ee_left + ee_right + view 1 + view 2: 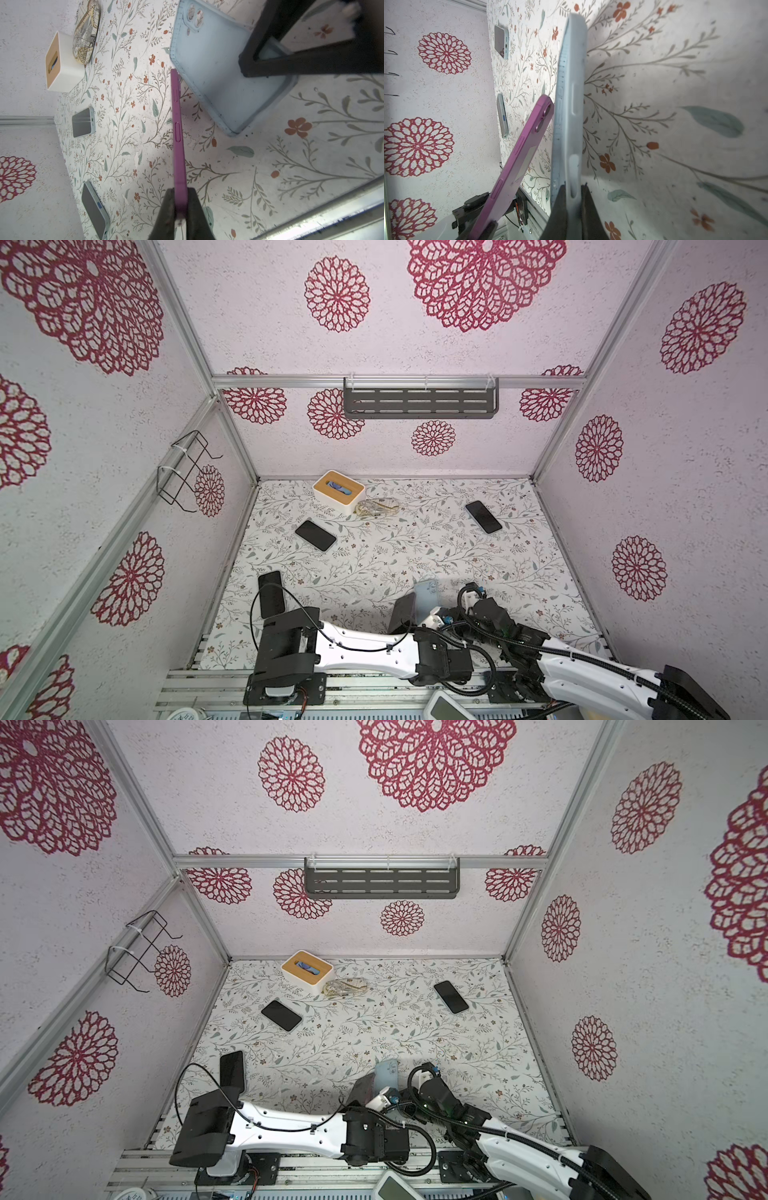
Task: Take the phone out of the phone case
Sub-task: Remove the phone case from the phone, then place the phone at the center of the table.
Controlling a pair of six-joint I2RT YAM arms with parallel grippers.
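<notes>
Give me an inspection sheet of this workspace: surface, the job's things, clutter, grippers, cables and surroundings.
Surface: floral-patterned tabletop, no spills seen.
Job's things: purple phone is out of the light blue silicone phone case. Both are held above the tabletop, close together; whether they touch cannot be told.
Clutter: three dark-screened phones lying flat; white box with wooden lid; map-print glasses case against the box.
Grippers: left gripper shut on the purple phone's end; right gripper shut on the case's end.
Cables: black cables loop along both arms.
Surroundings: walls with red flower medallions; grey slotted shelf on the back wall; black wire rack on a side wall.
</notes>
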